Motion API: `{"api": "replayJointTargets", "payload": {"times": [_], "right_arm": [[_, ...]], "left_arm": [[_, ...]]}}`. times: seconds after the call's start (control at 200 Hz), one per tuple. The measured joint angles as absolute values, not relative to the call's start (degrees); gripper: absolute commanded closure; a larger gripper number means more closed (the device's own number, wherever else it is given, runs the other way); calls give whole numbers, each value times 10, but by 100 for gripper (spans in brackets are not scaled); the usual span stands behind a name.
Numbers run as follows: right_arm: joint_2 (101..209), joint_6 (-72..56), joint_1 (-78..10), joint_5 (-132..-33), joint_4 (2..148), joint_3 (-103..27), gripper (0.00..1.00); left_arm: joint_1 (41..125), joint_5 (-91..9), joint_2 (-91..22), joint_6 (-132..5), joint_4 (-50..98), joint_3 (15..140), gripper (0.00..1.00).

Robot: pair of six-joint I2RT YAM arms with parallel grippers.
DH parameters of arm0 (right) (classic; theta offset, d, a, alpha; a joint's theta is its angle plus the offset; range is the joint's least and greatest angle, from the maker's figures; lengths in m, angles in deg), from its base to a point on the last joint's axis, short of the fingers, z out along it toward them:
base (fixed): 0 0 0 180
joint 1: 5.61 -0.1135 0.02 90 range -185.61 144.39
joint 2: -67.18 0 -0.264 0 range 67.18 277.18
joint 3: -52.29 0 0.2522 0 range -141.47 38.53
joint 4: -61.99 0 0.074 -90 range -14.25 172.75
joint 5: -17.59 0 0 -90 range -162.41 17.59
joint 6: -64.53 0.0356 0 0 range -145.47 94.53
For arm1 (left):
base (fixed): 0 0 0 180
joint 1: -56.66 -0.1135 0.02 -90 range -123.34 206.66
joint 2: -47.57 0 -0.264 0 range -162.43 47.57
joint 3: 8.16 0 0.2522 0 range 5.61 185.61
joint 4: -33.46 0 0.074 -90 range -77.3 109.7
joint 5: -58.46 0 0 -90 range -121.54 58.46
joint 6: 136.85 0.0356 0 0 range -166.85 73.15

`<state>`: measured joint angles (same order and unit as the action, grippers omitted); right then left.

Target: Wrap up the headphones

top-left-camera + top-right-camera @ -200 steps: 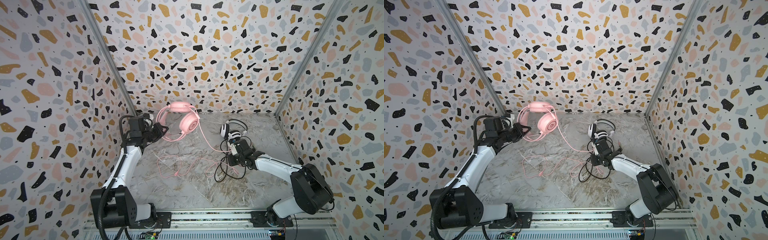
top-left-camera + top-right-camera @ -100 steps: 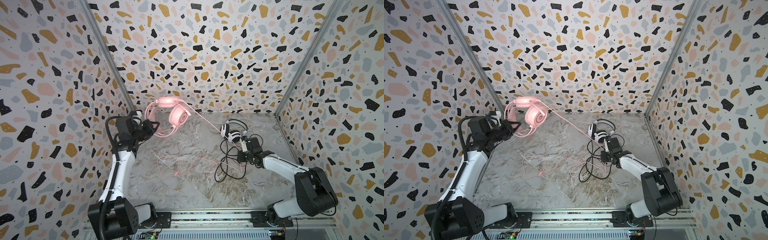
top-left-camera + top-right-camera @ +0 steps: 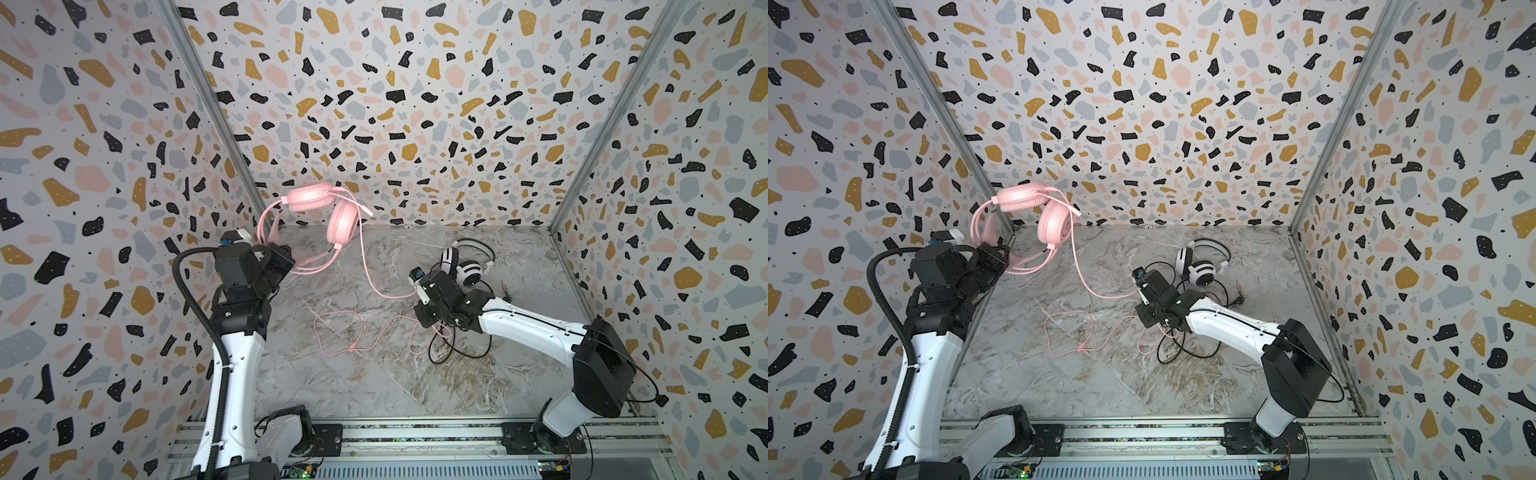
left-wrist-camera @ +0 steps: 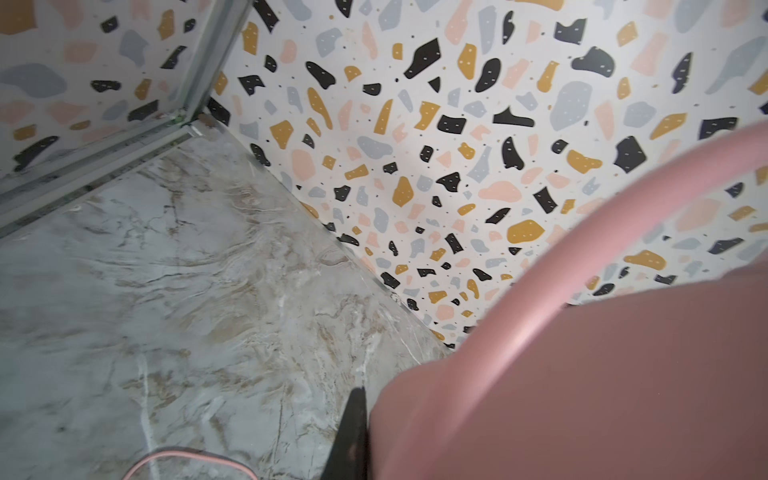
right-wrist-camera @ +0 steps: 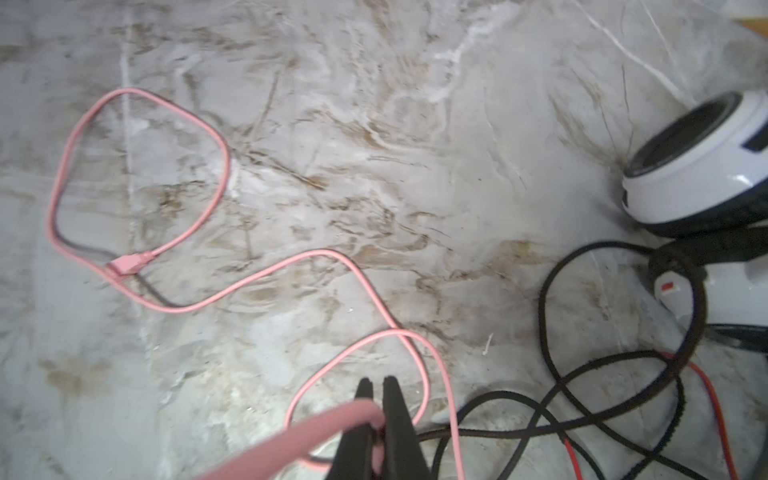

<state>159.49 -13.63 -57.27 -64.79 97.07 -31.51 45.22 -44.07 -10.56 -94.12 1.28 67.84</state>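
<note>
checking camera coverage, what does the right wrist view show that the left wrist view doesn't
Only the right wrist view: the right gripper shut on the pink cable, an earcup of the white headset, and the black-and-red cable lying in loose loops. Only the left wrist view: the pink headset close up, the terrazzo walls and the metal corner post. Both: the marble tabletop and a stretch of the pink cable lying on it.
</note>
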Motion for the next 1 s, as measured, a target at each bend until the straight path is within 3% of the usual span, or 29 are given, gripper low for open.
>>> {"api": "replayJointTargets", "payload": {"times": [0.215, 0.546, 0.751, 1.001], "right_arm": [[1595, -147, -647, -622, 1083, -372, 99], [1611, -154, -712, -548, 1241, -528, 99], [1611, -176, -698, -500, 1316, -628, 100], [1596, -206, -604, -472, 1357, -664, 100]], "left_arm": [[481, -310, -107, -940, -14, 678, 100], [643, -129, -149, -868, -32, 678, 100], [697, -114, -160, -795, -51, 677, 100], [703, -157, -158, -722, -63, 677, 100]]}}
